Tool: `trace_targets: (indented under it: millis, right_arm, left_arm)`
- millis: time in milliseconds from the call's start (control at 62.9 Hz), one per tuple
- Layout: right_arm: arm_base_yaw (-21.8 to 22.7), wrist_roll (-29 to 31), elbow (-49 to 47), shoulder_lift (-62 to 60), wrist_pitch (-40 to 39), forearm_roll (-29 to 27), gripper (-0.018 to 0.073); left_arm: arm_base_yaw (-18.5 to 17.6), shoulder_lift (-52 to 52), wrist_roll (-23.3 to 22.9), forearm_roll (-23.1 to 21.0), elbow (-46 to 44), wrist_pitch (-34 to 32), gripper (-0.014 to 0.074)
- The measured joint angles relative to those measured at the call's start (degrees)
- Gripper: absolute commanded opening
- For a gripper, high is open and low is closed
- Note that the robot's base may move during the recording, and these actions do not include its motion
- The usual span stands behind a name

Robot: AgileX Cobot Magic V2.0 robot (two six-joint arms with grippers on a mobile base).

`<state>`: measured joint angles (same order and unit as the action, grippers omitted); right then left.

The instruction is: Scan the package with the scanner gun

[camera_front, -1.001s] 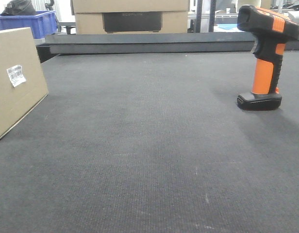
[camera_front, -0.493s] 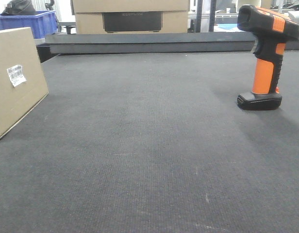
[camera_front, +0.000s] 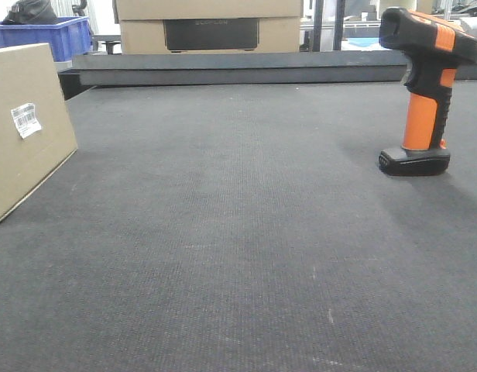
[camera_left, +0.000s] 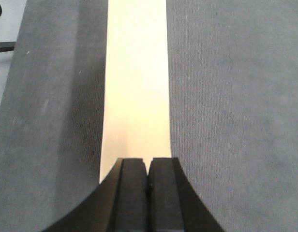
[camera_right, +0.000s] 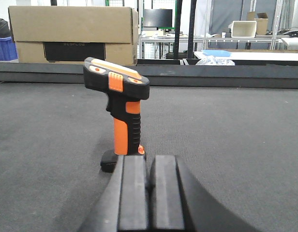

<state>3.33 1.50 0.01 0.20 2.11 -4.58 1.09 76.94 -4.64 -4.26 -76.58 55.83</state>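
Both sets of jaws are pressed together, holding nothing. The right gripper [camera_right: 148, 162] faces the scanner gun [camera_right: 121, 116], upright on its small base nearby — advancing unopened would likely topple it. The left gripper [camera_left: 148, 164] hangs above the package [camera_left: 137, 87] — a bump could tip it.

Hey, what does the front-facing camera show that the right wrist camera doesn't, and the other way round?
Only the front-facing view: the package with its white barcode label, at the left edge. Only the right wrist view: the right end effector, jaws shut and empty. Both: the scanner gun standing upright on the dark mat, and the larger cardboard box behind.
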Motion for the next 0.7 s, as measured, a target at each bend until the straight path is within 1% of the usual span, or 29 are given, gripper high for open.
trace_targets:
  millis: [127, 175, 238, 366, 381, 493, 525, 588, 699]
  right_arm:
    - [0.0, 0.0, 0.0, 0.0, 0.0, 0.0, -0.0168]
    - [0.0, 0.0, 0.0, 0.0, 0.0, 0.0, -0.0168]
    - [0.0, 0.0, 0.0, 0.0, 0.0, 0.0, -0.0168]
    - [0.0, 0.0, 0.0, 0.0, 0.0, 0.0, -0.0168]
    - [0.0, 0.0, 0.0, 0.0, 0.0, 0.0, -0.0168]
    - [0.0, 0.0, 0.0, 0.0, 0.0, 0.0, -0.0168]
    - [0.0, 0.0, 0.0, 0.0, 0.0, 0.0, -0.0168]
    - [0.0, 0.0, 0.0, 0.0, 0.0, 0.0, -0.0168]
    - [0.0, 0.0, 0.0, 0.0, 0.0, 0.0, -0.0168]
  left_arm:
    - [0.0, 4.7, 0.0, 0.0, -3.77, 1.19, -0.0109]
    - [0.0, 5.84, 0.0, 0.0, -4.37, 1.73, -0.0094]
    - [0.0, 6.75, 0.0, 0.0, -4.71, 2.04, -0.0028]
    - [0.0, 7.18, -0.1, 0.56, -4.82, 2.32, 0.0219]
    - [0.0, 7.18, -0.1, 0.71, -4.83, 2.32, 0.0261]
    - [0.0, 7.18, -0.1, 0.84, -4.95, 2.32, 0.0455]
    - [0.0, 7.18, -0.1, 0.84, -4.95, 2.09, 0.0496]
    - [0.0, 7.3, -0.1, 0.93, -4.95, 1.98, 0.0548]
    - [0.0, 7.98, -0.1, 0.82, -4.95, 1.85, 0.0563]
